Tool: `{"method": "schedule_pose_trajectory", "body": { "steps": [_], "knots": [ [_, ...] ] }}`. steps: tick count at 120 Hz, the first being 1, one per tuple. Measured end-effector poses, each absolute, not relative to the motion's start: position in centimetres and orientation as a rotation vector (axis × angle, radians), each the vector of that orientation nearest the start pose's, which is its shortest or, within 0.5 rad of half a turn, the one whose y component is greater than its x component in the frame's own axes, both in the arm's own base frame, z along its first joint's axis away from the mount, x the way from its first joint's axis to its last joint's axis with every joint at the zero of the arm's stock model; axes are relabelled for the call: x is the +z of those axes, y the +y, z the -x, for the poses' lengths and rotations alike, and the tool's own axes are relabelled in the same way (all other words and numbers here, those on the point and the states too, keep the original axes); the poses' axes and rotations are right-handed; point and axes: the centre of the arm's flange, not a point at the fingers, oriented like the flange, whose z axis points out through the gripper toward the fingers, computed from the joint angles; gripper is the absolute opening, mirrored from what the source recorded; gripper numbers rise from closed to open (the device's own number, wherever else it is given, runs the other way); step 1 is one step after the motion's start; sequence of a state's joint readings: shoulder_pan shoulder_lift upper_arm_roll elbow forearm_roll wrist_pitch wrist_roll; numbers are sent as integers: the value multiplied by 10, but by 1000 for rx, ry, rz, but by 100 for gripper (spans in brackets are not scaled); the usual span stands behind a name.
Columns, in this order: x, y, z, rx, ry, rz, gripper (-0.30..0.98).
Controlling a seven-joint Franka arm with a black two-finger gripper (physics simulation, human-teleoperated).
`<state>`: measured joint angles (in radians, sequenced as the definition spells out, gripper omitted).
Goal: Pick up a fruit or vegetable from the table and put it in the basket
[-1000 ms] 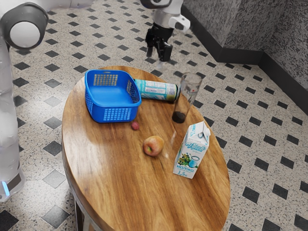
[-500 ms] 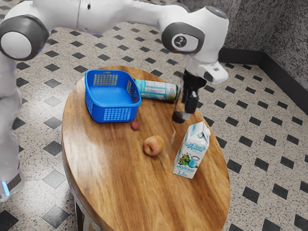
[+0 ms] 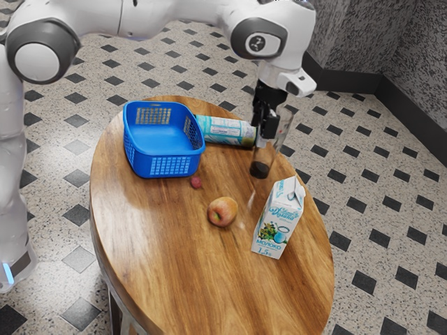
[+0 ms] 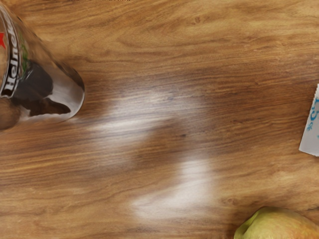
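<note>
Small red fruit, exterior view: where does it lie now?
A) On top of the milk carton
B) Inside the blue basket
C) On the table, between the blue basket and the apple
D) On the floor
C: the small red fruit sits on the wooden table, just outside the blue basket, with the apple on its other side.

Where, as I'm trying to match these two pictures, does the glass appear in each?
Exterior view: the glass stands between the lying can and the milk carton.
Wrist view: cut off by the picture's edge, across the table from the carton.
Shared landmark: the milk carton.
</note>
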<state>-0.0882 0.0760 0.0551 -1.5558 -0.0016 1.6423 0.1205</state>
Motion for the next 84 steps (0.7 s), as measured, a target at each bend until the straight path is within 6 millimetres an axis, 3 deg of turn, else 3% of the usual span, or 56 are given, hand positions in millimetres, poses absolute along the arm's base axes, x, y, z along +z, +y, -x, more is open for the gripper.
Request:
{"method": "schedule_pose_trajectory", "body": {
  "steps": [10, 40, 84],
  "knots": [
    [595, -25, -583, -11, 256, 3128, 67],
    [592, -11, -583, 14, 230, 3131, 67],
    [541, -18, -587, 145, 253, 3129, 67]
  ]
}}
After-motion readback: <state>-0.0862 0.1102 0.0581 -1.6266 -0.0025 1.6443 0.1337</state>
